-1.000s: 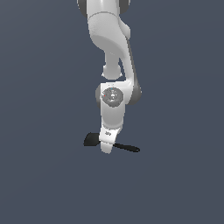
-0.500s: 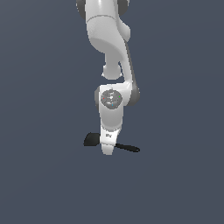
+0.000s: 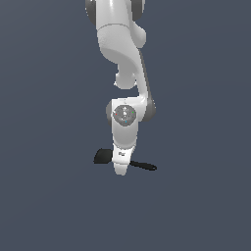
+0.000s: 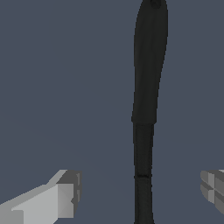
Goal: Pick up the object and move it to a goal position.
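Object: small all-black spatula (image 3: pixel 104 156) with broad rounded flat head and long thin handle, lying flat on the plain grey floor (image 3: pixel 196 206), right under the arm's wrist.
Handling: looks light, stiff and thin; smooth handle may twist if pinched off-centre. Best hold judged to be across the handle near its middle.
Claw: white two-finger gripper (image 4: pixel 142 192) spread wide, one finger (image 4: pixel 65 194) on each side of the handle (image 4: pixel 144 144), apart from it.
Contact: none seen; nothing held.
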Motion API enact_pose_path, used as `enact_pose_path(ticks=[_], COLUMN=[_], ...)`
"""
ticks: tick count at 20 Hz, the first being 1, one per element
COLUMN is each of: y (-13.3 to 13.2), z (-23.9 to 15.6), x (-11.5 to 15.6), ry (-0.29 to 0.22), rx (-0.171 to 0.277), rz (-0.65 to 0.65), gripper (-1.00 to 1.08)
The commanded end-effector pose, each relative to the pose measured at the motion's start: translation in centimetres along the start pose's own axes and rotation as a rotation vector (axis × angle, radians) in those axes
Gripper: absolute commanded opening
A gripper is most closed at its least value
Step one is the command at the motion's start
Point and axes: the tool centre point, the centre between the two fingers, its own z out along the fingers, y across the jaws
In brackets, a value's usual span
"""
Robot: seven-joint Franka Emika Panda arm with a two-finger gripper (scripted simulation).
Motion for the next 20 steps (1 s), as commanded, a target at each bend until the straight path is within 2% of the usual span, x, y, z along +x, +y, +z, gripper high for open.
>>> enact_pose_path(ticks=[1,9,10,20], y=[-0.1,0.0,0.0,0.0], z=[1.4,3.4,3.4,3.3], x=[0.0,0.0,0.0,0.0], ry=[0.0,0.0,0.0,0.0], rx=[0.001,0.001,0.001,0.001], rz=[-0.002,-0.003,-0.003,-0.003], gripper=[1.0,1.0,-1.0,-1.0])
